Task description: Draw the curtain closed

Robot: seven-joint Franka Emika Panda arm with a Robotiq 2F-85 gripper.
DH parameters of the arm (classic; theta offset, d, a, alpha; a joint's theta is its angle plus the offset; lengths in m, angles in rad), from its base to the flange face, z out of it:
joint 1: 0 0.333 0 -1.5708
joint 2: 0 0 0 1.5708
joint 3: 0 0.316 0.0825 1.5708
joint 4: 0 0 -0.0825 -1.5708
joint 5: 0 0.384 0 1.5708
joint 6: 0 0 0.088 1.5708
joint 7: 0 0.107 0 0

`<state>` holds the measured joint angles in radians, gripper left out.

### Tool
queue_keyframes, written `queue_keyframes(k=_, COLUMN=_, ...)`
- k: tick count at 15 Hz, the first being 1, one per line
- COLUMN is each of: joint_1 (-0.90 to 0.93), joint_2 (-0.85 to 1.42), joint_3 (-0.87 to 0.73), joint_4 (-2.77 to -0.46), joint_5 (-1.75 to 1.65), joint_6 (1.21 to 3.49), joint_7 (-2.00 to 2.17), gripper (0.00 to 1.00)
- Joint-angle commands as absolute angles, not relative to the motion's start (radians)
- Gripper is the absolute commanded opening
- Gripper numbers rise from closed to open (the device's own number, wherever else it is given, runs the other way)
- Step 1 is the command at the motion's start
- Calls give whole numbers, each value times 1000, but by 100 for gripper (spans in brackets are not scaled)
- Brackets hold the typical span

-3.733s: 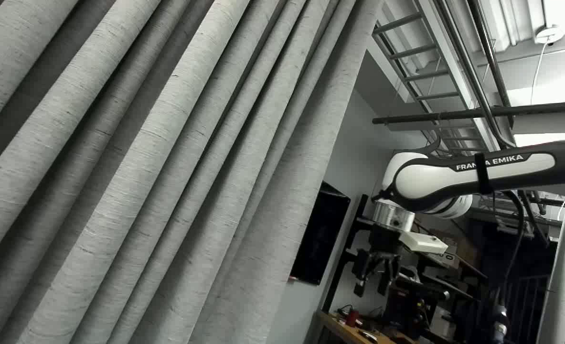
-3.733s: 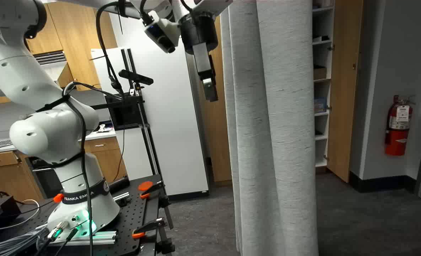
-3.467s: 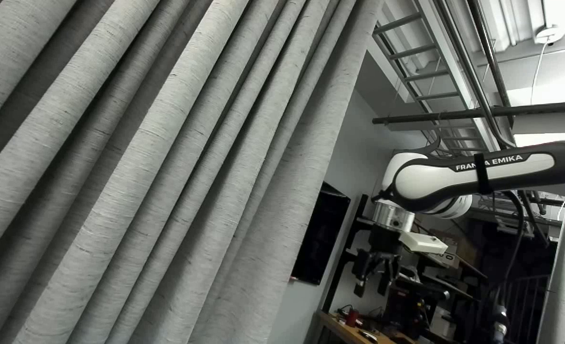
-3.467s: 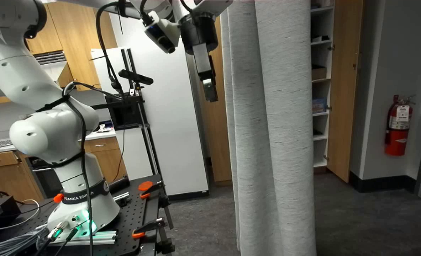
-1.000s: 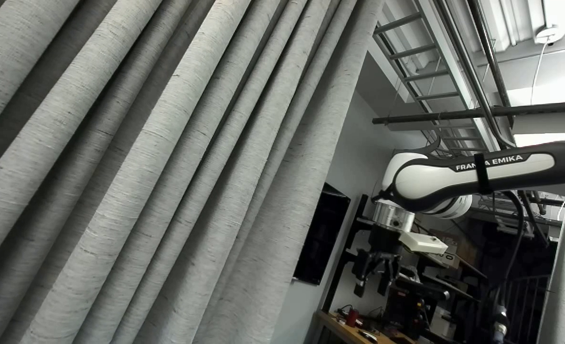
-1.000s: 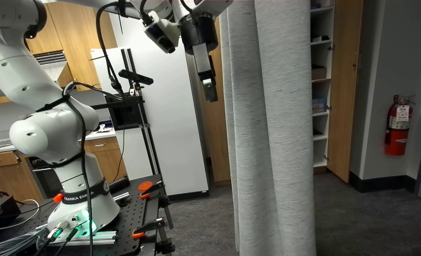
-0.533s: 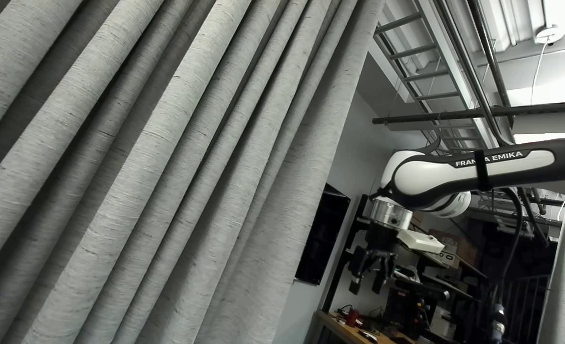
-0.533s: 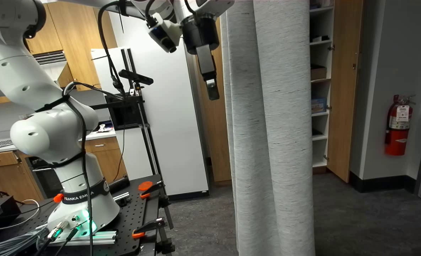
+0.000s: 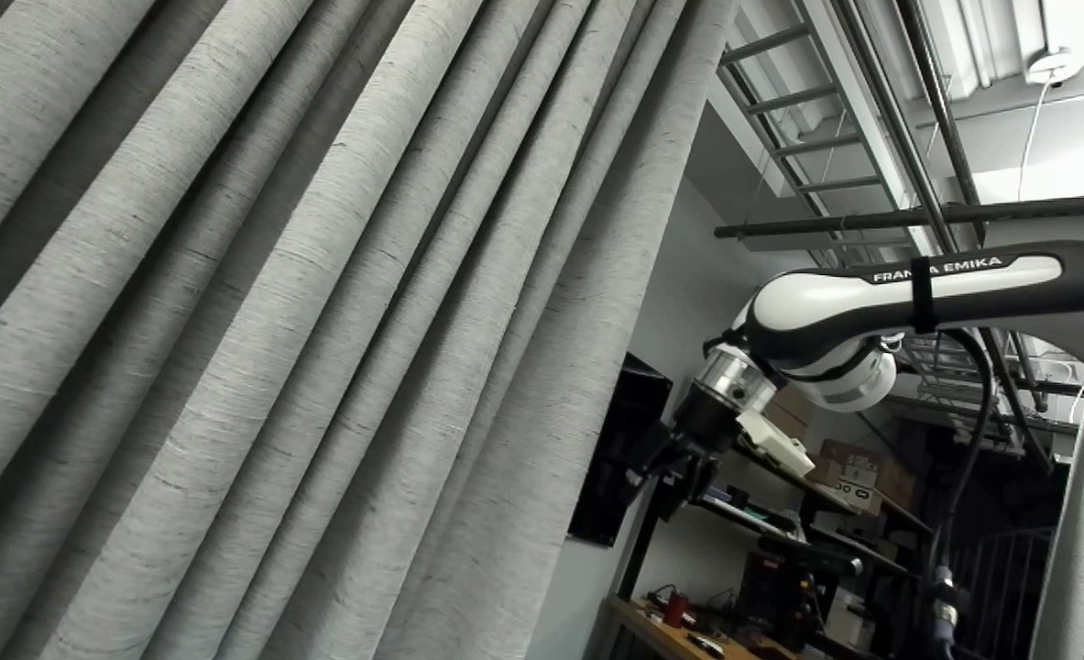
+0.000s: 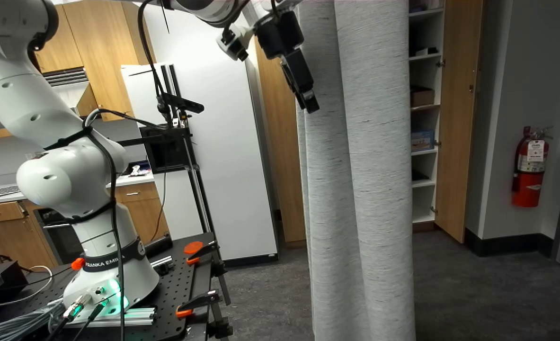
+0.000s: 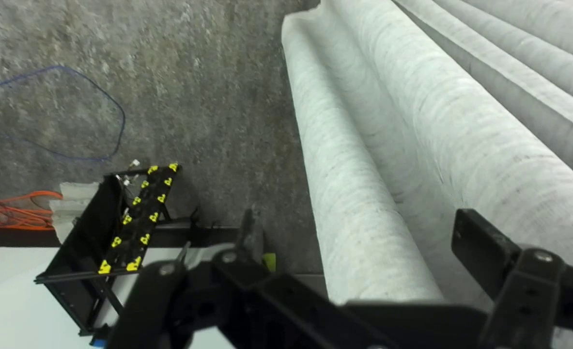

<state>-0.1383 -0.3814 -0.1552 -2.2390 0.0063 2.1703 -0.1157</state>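
Observation:
The light-grey curtain hangs in long deep pleats and fills much of an exterior view. In an exterior view its edge folds hang right of the arm down toward the floor. My gripper is tilted toward the curtain's free edge, its fingers spread. In an exterior view its tip overlaps the curtain's left fold; contact cannot be told. In the wrist view the open gripper has the curtain's edge fold showing between its fingers, with the right finger over the neighbouring pleat. Nothing is gripped.
A white fridge and a wooden cabinet panel stand behind the arm. A fire extinguisher hangs on the far wall. A black rack with yellow marks shows below in the wrist view. Shelves are behind the gripper.
My gripper has swung up and tilted from pointing down toward the curtain's edge, its fingers still apart. The curtain's edge has shifted only very slightly.

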Motion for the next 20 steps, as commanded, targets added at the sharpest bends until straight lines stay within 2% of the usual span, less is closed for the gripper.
queue_keyframes(k=1, joint_1=-89, joint_2=-375, joint_3=-184, joint_4=-2204, joint_5=112, joint_6=2253, joint_7=-192, gripper=100)
queue_keyframes(k=13, joint_1=-96, joint_2=-372, joint_3=-168, joint_4=-2207, joint_5=89, joint_6=2250, joint_7=-203, gripper=100)
queue_keyframes(k=20, joint_1=-66, joint_2=-221, joint_3=-204, joint_4=-2033, joint_5=75, joint_6=2317, joint_7=-452, gripper=100)
